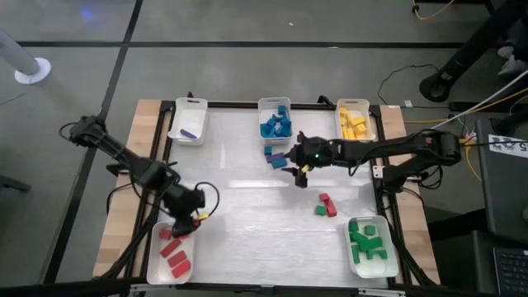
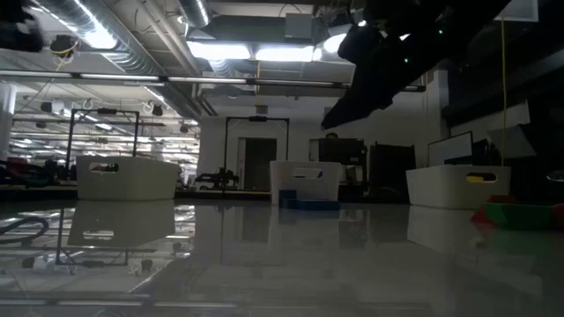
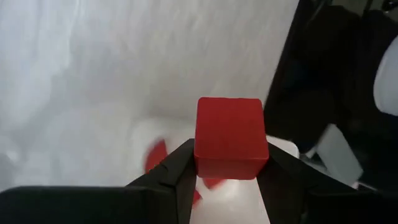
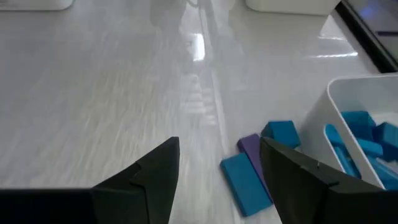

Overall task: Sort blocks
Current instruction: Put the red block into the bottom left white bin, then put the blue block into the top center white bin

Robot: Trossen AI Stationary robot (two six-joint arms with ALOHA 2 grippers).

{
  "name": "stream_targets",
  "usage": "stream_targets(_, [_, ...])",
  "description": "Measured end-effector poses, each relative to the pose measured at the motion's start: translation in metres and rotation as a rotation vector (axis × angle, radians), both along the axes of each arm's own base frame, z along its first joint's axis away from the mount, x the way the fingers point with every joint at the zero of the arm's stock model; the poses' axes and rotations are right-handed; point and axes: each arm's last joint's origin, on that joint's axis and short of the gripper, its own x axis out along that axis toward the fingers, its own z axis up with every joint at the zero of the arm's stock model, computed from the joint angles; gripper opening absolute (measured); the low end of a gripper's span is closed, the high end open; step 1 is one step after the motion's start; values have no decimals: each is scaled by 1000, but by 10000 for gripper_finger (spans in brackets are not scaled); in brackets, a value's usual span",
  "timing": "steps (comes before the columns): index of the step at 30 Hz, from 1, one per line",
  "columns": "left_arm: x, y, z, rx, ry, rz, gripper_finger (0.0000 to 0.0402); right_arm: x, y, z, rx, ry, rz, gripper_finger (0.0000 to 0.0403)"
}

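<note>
Two arms busy; left fingers (image 3: 227, 177) pinch a red cube (image 3: 231, 137) above the red tray (image 1: 157, 256) at the bench's near-left corner; right fingers (image 4: 217, 171) spread, empty, hovering mid-bench over loose blue blocks (image 4: 245, 180) and a purple bar (image 4: 252, 151) beside the blue tray (image 4: 323, 121).

Glossy white table (image 1: 247, 223), smooth plastic trays (image 1: 188, 121), matt red block (image 3: 231, 137)
</note>
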Motion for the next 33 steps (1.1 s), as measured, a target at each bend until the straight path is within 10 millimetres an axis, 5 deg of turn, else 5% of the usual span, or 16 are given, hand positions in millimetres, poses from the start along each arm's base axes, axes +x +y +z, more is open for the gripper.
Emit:
stream_targets(10, [-27, -36, -2, -56, 169, 154, 136, 24, 5, -44, -23, 79, -23, 221])
stream_targets(22, [-45, -45, -6, -2, 267, 272, 162, 31, 0, -88, -179, 235, -83, 220])
stream_targets(33, [-46, -46, -6, -3, 262, 271, 211, 33, -2, -95, -215, 237, -122, 220])
